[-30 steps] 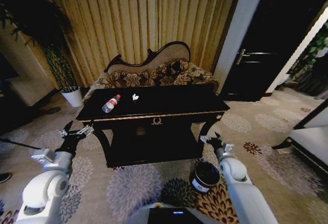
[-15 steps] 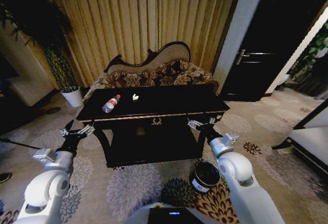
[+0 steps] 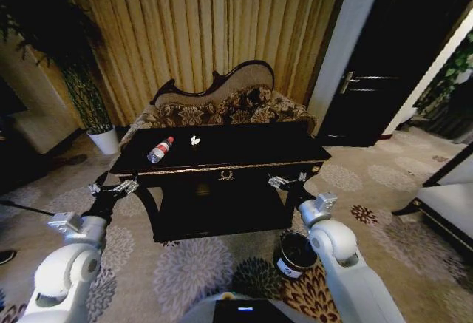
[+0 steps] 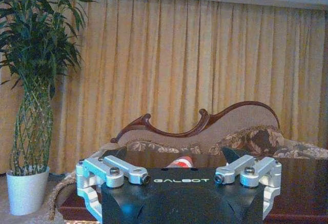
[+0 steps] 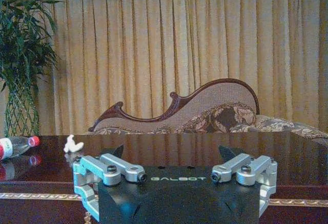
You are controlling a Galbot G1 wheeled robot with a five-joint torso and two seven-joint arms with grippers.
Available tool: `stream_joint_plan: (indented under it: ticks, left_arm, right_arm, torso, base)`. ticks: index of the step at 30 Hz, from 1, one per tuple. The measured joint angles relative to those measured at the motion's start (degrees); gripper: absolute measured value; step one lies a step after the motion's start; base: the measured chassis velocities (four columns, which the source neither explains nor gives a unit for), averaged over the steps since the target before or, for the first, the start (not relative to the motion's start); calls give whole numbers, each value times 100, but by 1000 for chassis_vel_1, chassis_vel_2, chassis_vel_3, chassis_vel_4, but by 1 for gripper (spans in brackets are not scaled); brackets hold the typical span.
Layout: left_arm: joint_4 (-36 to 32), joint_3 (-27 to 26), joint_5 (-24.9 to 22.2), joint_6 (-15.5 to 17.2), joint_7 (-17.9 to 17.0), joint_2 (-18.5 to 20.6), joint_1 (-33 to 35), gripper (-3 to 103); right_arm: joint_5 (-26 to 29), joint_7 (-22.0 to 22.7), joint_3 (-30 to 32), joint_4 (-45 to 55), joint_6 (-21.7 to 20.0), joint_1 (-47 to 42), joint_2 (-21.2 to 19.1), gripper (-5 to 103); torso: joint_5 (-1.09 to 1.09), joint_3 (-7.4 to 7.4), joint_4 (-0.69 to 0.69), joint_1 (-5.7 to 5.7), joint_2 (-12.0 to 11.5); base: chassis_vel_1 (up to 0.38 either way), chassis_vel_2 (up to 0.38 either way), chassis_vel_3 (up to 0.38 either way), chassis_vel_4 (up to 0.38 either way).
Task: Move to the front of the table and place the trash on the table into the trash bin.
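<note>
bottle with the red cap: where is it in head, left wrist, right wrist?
Head: bottle lying on the table, toward its left end.
Left wrist: red cap and label peek above the left gripper.
Right wrist: at the picture's edge, beside the white scrap.
Shared landmark: carved sofa behind the table.

Living/hotel-type lounge: carved sofa (image 3: 222, 105), gold curtains (image 3: 199, 27), patterned carpet (image 3: 185, 271), potted plant (image 3: 85, 94)

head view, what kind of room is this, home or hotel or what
Probably a formal sitting room or hotel lounge; which one is hard to say. It shows a carved floral sofa against floor-length gold curtains, a glossy dark table with gold trim, and flower-patterned carpet.
</note>
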Motion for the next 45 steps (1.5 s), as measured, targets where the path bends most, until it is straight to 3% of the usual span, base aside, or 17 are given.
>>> stream_joint_plan:
  ticks: [30, 38, 45]
  left_arm:
    - [-51, 15, 118, 12, -5, -85, 34, 100]
    - [-72, 26, 241, 16, -38, -113, 41, 100]
    - [-33, -14, 246, -36, -125, -27, 216, 100]
  right_arm:
    - [-46, 0, -17, 86, 12, -14, -37, 100]
    - [-4, 0, -431, -32, 80, 157, -387, 100]
    - [366, -2, -1016, 109, -37, 393, -749, 100]
  torso:
    - [-1, 0, -1, 1, 0]
    - [-1, 2, -1, 6, -3]
    - [-1, -1, 0, -3, 2]
  base:
    - [-161, 162, 162, -160]
    - [-86, 96, 75, -89]
    - [0, 0, 0, 0]
